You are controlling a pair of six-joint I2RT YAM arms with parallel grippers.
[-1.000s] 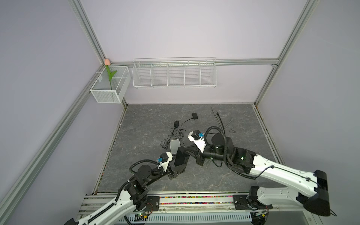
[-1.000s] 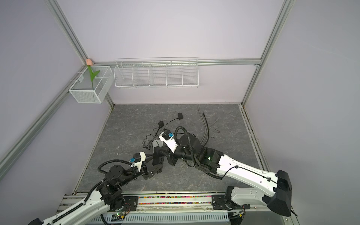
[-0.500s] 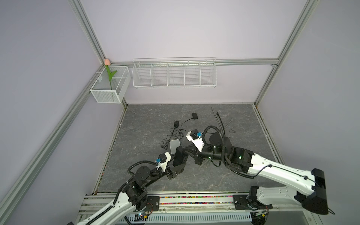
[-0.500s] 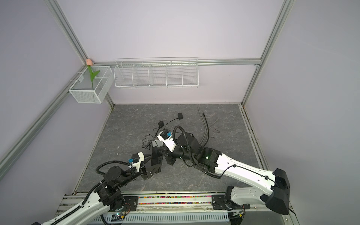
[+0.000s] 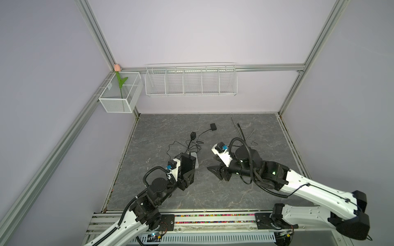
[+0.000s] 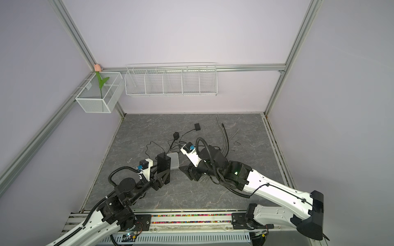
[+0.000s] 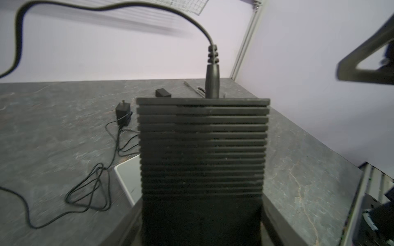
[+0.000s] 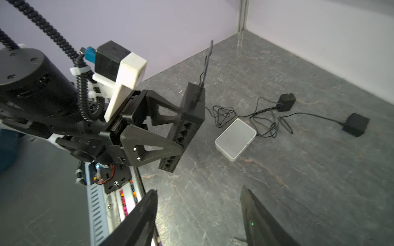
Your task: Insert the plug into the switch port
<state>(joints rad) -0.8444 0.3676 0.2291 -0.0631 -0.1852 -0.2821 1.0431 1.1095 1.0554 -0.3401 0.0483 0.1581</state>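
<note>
Switch in left end effector

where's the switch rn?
Left of centre in both top views, the black switch is held in the left gripper, beside the white box.

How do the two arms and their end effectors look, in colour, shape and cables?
Left arm and right arm: white shells, black joints, black corrugated cable hose at the wrist. Left end effector and right end effector: black triangular open-frame fingers, white camera mount, blue connector.
</note>
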